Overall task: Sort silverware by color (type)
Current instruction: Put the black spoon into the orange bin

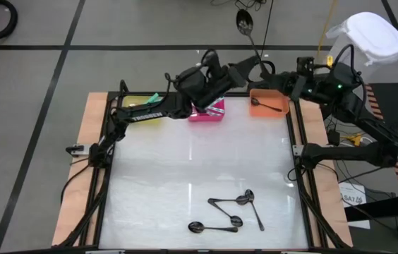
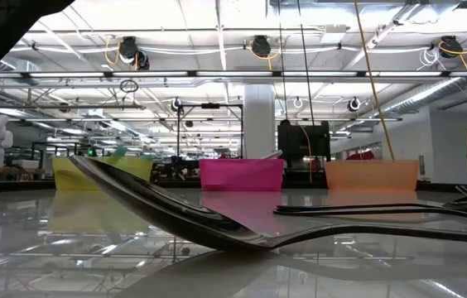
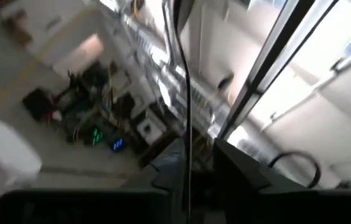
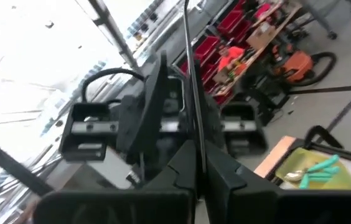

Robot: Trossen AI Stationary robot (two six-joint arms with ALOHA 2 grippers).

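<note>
High view: white table [image 1: 185, 169] on a grey floor; both grippers meet above the orange bin [image 1: 207, 113], right gripper [image 1: 264, 70] clenched on a dark spoon [image 1: 250, 32], left gripper [image 1: 252, 69] half released beside it. Low view: dark spoons [image 2: 217, 223] before the pink bin, workshop behind

You'll find readable text: white "TROSSEN" lettering on the dark left arm [image 1: 142, 116] link.
</note>
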